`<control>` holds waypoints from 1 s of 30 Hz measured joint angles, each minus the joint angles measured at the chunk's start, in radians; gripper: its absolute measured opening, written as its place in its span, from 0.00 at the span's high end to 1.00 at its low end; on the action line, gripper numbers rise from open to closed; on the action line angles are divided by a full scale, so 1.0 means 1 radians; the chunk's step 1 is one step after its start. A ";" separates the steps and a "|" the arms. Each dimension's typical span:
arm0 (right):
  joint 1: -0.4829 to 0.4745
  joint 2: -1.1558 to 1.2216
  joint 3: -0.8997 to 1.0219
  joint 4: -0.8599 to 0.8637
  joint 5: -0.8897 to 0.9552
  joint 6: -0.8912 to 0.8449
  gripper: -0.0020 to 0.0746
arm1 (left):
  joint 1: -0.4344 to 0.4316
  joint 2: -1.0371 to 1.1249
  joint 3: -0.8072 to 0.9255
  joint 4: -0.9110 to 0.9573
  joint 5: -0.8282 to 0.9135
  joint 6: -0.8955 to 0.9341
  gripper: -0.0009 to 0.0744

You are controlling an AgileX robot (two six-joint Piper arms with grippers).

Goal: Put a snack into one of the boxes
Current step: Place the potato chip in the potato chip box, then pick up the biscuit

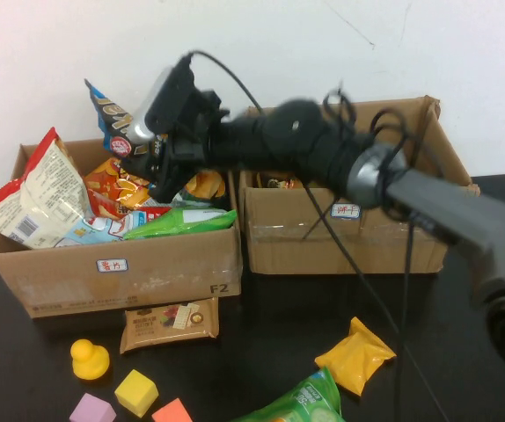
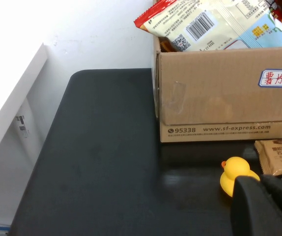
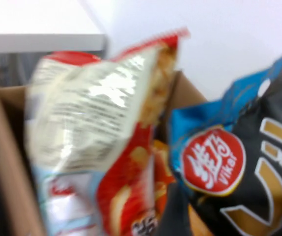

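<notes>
My right arm reaches across to the left cardboard box [image 1: 112,272], which is full of snack bags. My right gripper [image 1: 157,156] is over the box's back half, shut on a blue and black snack bag [image 1: 112,112] that stands up above the box. In the right wrist view that bag [image 3: 239,162] fills the near side, next to a white and red bag [image 3: 92,113]. The right box [image 1: 340,246] stands beside the left one. My left gripper [image 2: 262,186] is shut and empty, well above the table. It is out of the high view.
On the table in front of the boxes lie a brown packet [image 1: 169,323], a yellow packet [image 1: 355,356] and a green bag [image 1: 301,404]. A yellow duck [image 1: 89,359] and yellow [image 1: 136,391], purple [image 1: 91,410] and orange [image 1: 171,411] blocks sit front left.
</notes>
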State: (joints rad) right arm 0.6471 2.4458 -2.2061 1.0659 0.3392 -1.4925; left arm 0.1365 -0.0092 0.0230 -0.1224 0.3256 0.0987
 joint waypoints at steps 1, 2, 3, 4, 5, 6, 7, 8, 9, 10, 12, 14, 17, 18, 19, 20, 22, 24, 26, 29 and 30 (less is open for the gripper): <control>-0.002 -0.025 0.000 -0.080 0.038 0.057 0.27 | 0.000 0.000 0.000 0.000 0.000 0.000 0.99; -0.002 -0.052 0.000 -0.171 0.085 0.120 0.27 | 0.000 0.000 0.000 0.000 0.000 0.000 0.99; -0.002 -0.081 0.000 -0.271 0.129 0.184 0.28 | 0.000 0.000 0.000 0.000 0.000 0.000 0.99; -0.002 -0.110 0.000 -0.373 0.191 0.247 0.29 | 0.000 0.000 0.000 0.000 0.000 0.000 0.99; -0.002 -0.140 0.000 -0.467 0.259 0.308 0.31 | 0.000 0.000 0.000 0.000 0.000 0.000 0.99; -0.002 -0.164 0.000 -0.534 0.317 0.353 0.33 | 0.000 0.000 0.000 0.000 0.000 0.000 0.99; 0.000 -0.191 0.000 -0.606 0.394 0.403 0.37 | 0.000 0.000 0.000 0.000 0.000 0.000 0.99; 0.000 -0.217 0.000 -0.666 0.471 0.444 0.41 | 0.000 0.000 0.000 0.000 0.000 0.000 0.99; 0.000 -0.237 0.000 -0.705 0.551 0.470 0.47 | 0.000 0.000 0.000 0.000 0.000 0.000 0.99; 0.000 -0.281 0.000 -0.771 0.710 0.517 0.59 | 0.000 0.000 0.000 0.000 0.000 0.000 0.99; -0.004 -0.314 0.000 -0.810 0.827 0.551 0.72 | 0.000 0.000 0.000 0.000 0.000 0.000 0.99; -0.011 -0.351 0.015 -0.826 0.873 0.611 0.84 | 0.000 0.000 0.000 0.000 0.000 0.000 0.99; -0.027 -0.424 0.115 -0.825 0.875 0.673 0.94 | 0.000 0.000 0.000 0.000 0.000 0.000 0.99; -0.032 -0.456 0.169 -0.823 0.875 0.691 0.95 | 0.000 0.000 0.000 0.000 0.000 0.000 0.99; -0.034 -0.492 0.230 -0.823 0.875 0.706 0.96 | 0.000 0.000 0.000 0.000 0.000 0.000 0.99; -0.037 -0.523 0.298 -0.823 0.875 0.713 0.96 | 0.000 0.000 0.000 0.000 0.000 0.000 0.99; -0.039 -0.608 0.432 -0.826 0.868 0.728 0.97 | 0.000 0.000 0.000 0.000 0.000 0.000 0.99; -0.039 -0.694 0.590 -0.841 0.829 0.729 0.97 | 0.000 0.000 0.000 0.000 0.000 0.000 0.99; -0.039 -0.768 0.747 -0.854 0.763 0.729 0.97 | 0.000 0.000 0.000 0.000 0.000 0.000 0.99; -0.039 -0.833 0.948 -0.865 0.643 0.753 0.97 | 0.000 0.000 0.000 0.000 0.000 0.000 0.99; -0.039 -0.845 1.008 -0.867 0.599 0.773 0.97 | 0.000 0.000 0.000 0.000 0.000 0.000 0.99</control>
State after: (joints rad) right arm 0.6078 1.6006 -1.1981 0.1990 0.9385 -0.7200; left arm 0.1365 -0.0092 0.0230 -0.1224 0.3256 0.0987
